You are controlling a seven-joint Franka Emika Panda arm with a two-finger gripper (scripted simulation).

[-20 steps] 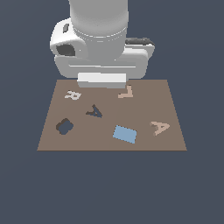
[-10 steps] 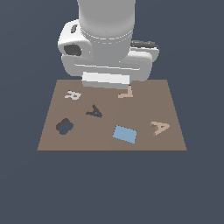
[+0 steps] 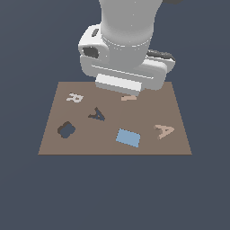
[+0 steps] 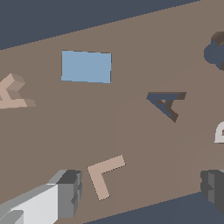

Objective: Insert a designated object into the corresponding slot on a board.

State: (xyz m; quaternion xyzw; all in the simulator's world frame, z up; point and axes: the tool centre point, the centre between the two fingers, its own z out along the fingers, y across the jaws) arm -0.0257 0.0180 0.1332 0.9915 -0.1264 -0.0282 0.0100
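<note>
We see the gripper spread wide, its fingers holding nothing, above the tan L-shaped piece; the tan "A" lies on the board, well apart from the A-shaped slot, beside the blue rectangle.

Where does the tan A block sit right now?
In the exterior view the tan A block lies near the board's right edge, right of the blue rectangle.
</note>
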